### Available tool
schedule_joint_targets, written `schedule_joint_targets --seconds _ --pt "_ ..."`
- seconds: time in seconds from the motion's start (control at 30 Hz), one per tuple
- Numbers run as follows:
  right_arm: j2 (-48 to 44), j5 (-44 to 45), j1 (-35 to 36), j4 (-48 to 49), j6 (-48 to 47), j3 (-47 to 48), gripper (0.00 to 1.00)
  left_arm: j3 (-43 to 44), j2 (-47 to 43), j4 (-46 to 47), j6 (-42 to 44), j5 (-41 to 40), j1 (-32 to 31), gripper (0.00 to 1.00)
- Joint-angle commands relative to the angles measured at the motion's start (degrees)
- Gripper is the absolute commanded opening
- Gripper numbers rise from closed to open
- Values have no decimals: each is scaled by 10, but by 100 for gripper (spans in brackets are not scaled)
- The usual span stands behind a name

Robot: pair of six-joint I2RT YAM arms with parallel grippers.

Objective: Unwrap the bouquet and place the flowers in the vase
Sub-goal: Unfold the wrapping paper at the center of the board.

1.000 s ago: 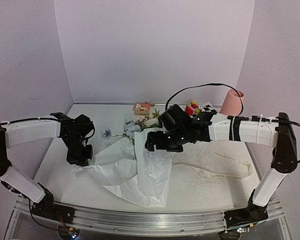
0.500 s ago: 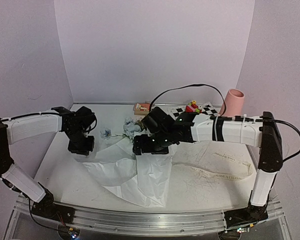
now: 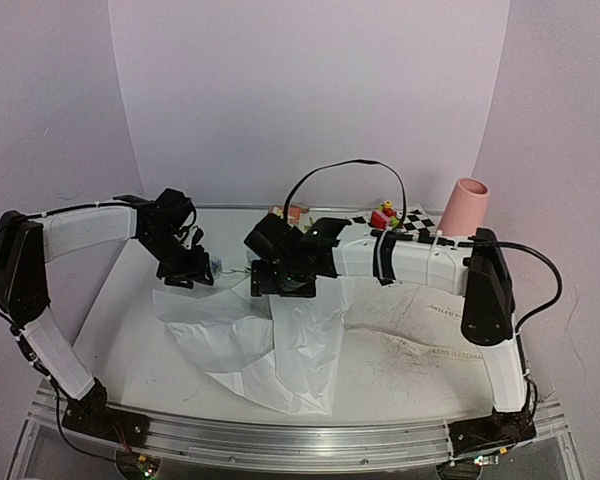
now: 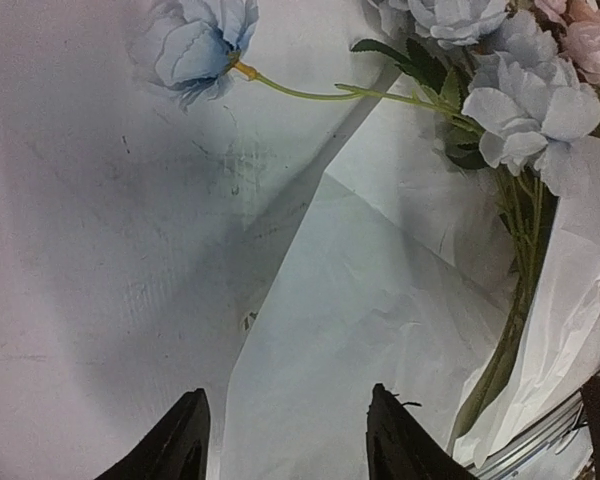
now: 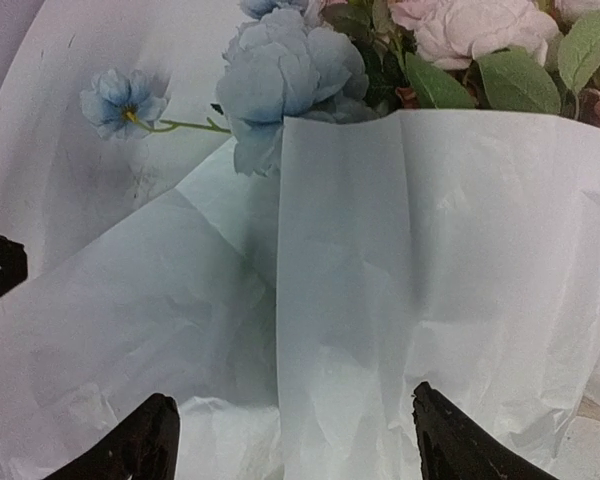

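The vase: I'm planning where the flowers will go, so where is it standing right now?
In the top view the vase stands upright at the far right of the table, near the back wall, just right of the checkered board.

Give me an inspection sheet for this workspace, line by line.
Surface: white table, scuffed, bare at left.
Job's things: white paper spread open, one fold over the stems; flowers lying at its far end; vase upright far right, no flowers in it.
Clutter: toy blocks on checkered mat; printed ribbon at right.
Hands: left hand open above the paper's edge; right hand open above the paper; neither holds anything.
Cables: black cable arching over the right arm.
Surroundings: plain lilac walls.
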Motion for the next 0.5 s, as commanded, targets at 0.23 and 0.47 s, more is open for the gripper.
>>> schedule_joint_targets --seconds 0.23,0.47 --pt "124 104 15 -171 41 169 83 7 60 27 61 118 58 64" --pt "164 108 22 -195 11 213 80 -17 62 34 78 175 74 59"
